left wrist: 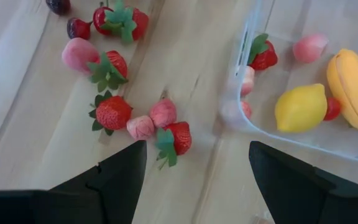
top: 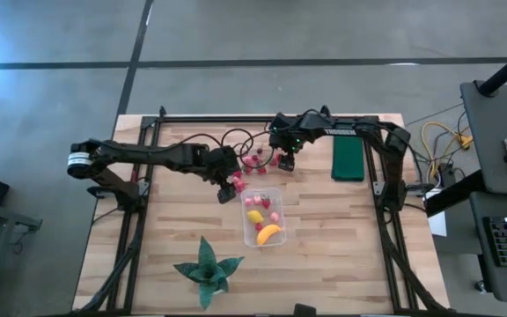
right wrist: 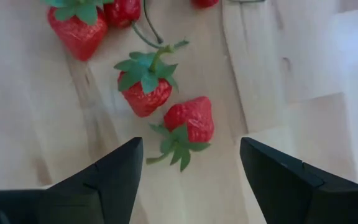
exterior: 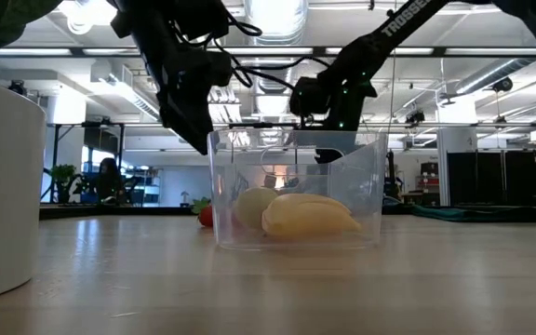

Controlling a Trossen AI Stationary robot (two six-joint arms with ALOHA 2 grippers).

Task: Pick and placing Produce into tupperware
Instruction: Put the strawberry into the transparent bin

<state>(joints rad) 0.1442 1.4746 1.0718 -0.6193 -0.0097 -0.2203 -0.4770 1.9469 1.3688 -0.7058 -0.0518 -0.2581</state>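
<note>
The clear tupperware (top: 263, 217) stands mid-table and holds a yellow banana (top: 269, 233), a lemon (top: 254, 216) and a few red and pink strawberries (left wrist: 263, 55). More strawberries (top: 255, 159) lie loose on the wood just beyond it. My left gripper (left wrist: 197, 149) hovers open above the loose strawberries (left wrist: 174, 138) by the tupperware's far left corner. Farther toward the far edge, my right gripper (right wrist: 191, 146) points down, open, with one strawberry (right wrist: 190, 119) on the table below the gap between its fingers. Neither gripper touches anything.
A dark green flat rectangle (top: 348, 159) lies at the far right of the table. A green spiky plant (top: 206, 270) sits near the front edge. Black cables (top: 236, 141) trail near the loose strawberries. A black frame (top: 148, 141) borders the table.
</note>
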